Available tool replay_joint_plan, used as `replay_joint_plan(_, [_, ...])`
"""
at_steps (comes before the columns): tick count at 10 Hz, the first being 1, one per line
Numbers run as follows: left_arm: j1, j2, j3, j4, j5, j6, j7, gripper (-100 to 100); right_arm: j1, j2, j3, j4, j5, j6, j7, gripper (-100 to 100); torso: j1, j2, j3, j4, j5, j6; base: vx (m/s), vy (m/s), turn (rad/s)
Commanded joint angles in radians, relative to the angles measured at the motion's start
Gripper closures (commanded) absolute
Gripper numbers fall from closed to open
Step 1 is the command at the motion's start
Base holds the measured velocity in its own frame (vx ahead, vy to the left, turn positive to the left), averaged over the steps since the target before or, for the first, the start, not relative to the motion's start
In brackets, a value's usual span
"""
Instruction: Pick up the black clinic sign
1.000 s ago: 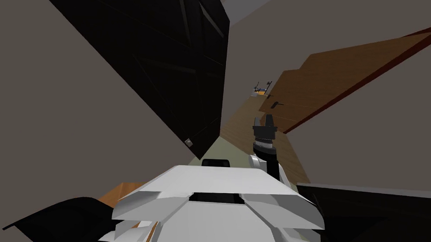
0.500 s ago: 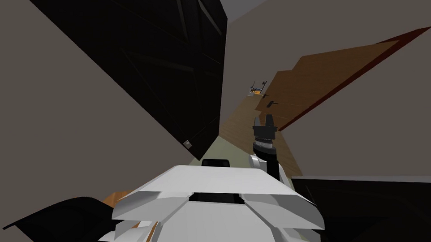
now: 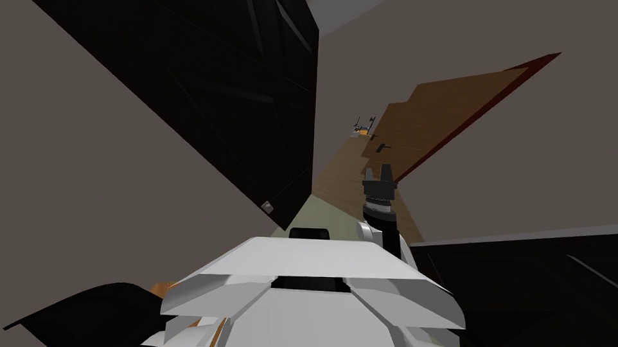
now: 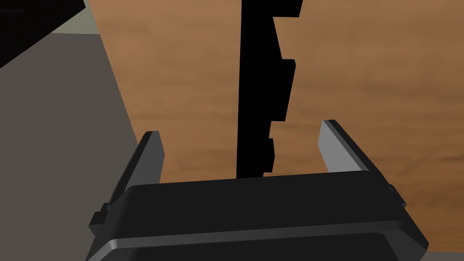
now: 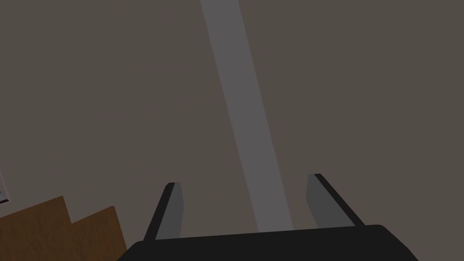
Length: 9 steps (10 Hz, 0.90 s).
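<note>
I cannot make out a black clinic sign for certain. My right gripper [image 3: 385, 170] is held out ahead of my chest, pointing down a narrow corridor, open with nothing between its fingers [image 5: 174, 206]. My left gripper [image 4: 240, 128] is open too and looks onto a brown wood surface [image 4: 371, 81]. Beyond its fingers a thin black strip with a stepped edge [image 4: 260, 90] runs across that wood; I cannot tell what it is. Small dark and yellow objects [image 3: 363, 127] sit at the corridor's far end, too small to name.
Grey walls [image 3: 88, 193] close in on both sides. A large black area [image 3: 227, 82] opens on the left and another [image 3: 529, 285] low on the right. A brown wooden door [image 3: 432, 115] with a dark handle [image 3: 380, 146] stands on the right. A wood floor [image 3: 340, 176] runs ahead.
The whole head picture has slid left: the door and far objects sit further left and the black area at the lower right has grown, so I have turned right. My right arm keeps its pose.
</note>
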Motion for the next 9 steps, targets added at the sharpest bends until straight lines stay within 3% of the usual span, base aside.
replay_joint_plan(1, [0.001,-0.022,-0.035,0.020,0.050,-0.005,-0.019,-100,0.000,0.000,0.000,0.000,0.000,0.000,0.000,0,0.000,0.000,0.000,0.000,0.000,0.000,-0.023,0.001,-0.258])
replay_joint_plan(2, [0.011,-0.040,-0.065,0.015,0.080,0.002,-0.036,-100,0.000,0.000,0.000,0.000,0.000,0.000,0.000,0,0.000,0.001,0.000,0.000,0.000,0.001,-0.066,0.007,-0.365])
replay_joint_plan(3, [0.011,-0.040,-0.067,0.015,0.108,0.002,-0.036,-100,0.000,0.000,0.000,0.000,0.000,0.000,0.000,0,0.001,0.003,0.002,0.001,0.000,0.001,-0.062,0.010,-0.114])
replay_joint_plan(4, [0.022,-0.058,-0.099,0.011,0.140,0.010,-0.053,-100,0.000,0.000,0.000,0.000,0.000,0.000,0.000,0,0.001,0.004,0.002,0.001,0.000,0.000,-0.054,0.004,-0.193])
replay_joint_plan(5, [0.022,-0.058,-0.099,0.011,0.162,0.010,-0.053,-100,0.000,0.000,0.000,0.000,0.000,0.000,0.000,0,0.001,0.004,0.002,0.001,0.000,0.000,-0.042,0.004,-0.122])
replay_joint_plan(6, [0.033,-0.076,-0.131,0.006,0.199,0.017,-0.070,-100,0.000,0.000,0.000,0.000,0.000,0.000,0.000,0,0.001,0.003,0.002,0.001,0.000,0.000,-0.045,-0.002,-0.199])
replay_joint_plan(7, [0.033,-0.076,-0.131,0.006,0.217,0.017,-0.070,-100,0.000,0.000,0.000,0.000,0.000,0.000,0.000,0,0.001,0.003,0.002,0.001,0.000,0.000,-0.040,0.006,-0.127])
replay_joint_plan(8, [0.044,-0.093,-0.163,0.002,0.249,0.025,-0.087,-100,0.000,0.000,0.000,0.000,0.000,0.000,0.000,0,0.001,0.003,0.001,0.001,0.000,0.000,-0.046,0.004,-0.232])
replay_joint_plan(9, [0.044,-0.093,-0.163,0.002,0.272,0.025,-0.087,-100,0.000,0.000,0.000,0.000,0.000,0.000,0.000,0,0.001,0.003,0.002,0.001,0.000,0.001,-0.041,0.001,-0.130])
